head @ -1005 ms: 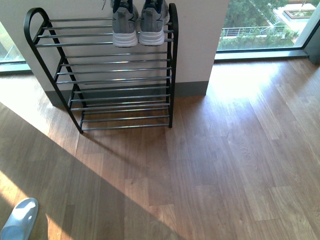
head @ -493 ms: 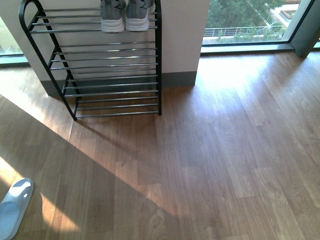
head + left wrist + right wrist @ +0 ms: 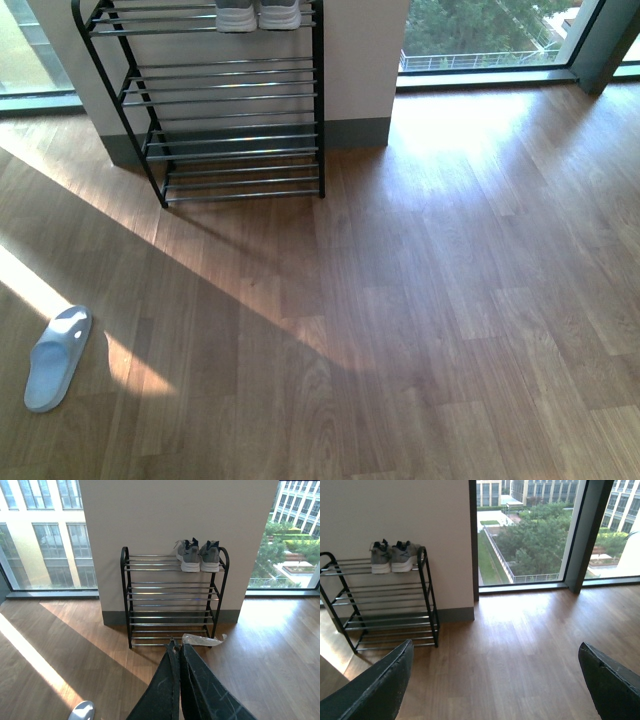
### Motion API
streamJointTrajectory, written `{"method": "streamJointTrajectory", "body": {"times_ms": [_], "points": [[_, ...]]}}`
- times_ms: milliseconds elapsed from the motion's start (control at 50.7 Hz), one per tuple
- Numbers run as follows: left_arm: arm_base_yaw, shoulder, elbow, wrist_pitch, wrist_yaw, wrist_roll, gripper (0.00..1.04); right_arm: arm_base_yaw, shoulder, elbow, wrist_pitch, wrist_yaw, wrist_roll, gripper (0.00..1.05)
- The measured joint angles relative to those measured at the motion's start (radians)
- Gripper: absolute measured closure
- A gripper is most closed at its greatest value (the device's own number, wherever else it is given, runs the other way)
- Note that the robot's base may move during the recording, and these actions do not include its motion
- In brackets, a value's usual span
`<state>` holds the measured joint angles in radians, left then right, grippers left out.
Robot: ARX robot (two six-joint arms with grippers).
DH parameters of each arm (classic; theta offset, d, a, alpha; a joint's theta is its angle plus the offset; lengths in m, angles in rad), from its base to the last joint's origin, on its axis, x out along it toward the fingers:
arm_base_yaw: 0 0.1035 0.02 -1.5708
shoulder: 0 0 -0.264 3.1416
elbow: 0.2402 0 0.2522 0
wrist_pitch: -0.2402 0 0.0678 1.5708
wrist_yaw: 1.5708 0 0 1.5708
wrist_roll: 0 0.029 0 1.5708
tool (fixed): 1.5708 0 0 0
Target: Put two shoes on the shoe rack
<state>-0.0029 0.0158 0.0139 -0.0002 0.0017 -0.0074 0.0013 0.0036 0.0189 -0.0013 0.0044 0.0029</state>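
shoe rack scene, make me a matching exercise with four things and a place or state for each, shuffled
Things:
1 grey sneakers
2 blue sandal
3 left hand
4 right hand

Places or states:
a open wide
b lying on the wooden floor
c shut
d top tier of the shoe rack

Pairs: 1-d, 2-b, 3-c, 4-a

Left gripper (image 3: 177,647) jaws pressed together, shoe rack (image 3: 170,585) beyond it against the wall, grey sneakers (image 3: 199,557) paired at one end of top tier, pale blue slide (image 3: 82,711) on floor.
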Motion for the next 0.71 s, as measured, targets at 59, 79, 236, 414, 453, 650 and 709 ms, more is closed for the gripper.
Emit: {"method": "streamJointTrajectory", "body": {"times_ms": [59,79,236,414,453,650,709], "points": [[0.0,0.0,0.0,0.0,-0.001,0.0,1.04,0.0,0.0,0.0,0.0,-0.001,0.0,0.09],[0.0,0.0,0.0,0.0,-0.001,0.0,1.04,0.0,0.0,0.0,0.0,-0.001,0.0,0.09],[0.0,0.0,0.0,0.0,-0.001,0.0,1.04,0.0,0.0,0.0,0.0,-0.001,0.0,0.09],[0.0,0.0,0.0,0.0,-0.006,0.0,1.04,0.0,-0.001,0.0,0.0,-0.006,0.0,0.09],[0.0,0.0,0.0,0.0,-0.006,0.0,1.04,0.0,0.0,0.0,0.0,-0.008,0.0,0.09],[0.0,0.0,0.0,0.0,-0.004,0.0,0.96,0.0,0.0,0.0,0.0,-0.008,0.0,0.09],[0.0,0.0,0.0,0.0,-0.003,0.0,0.83,0.0,0.0,0.0,0.0,-0.005,0.0,0.09]]}}
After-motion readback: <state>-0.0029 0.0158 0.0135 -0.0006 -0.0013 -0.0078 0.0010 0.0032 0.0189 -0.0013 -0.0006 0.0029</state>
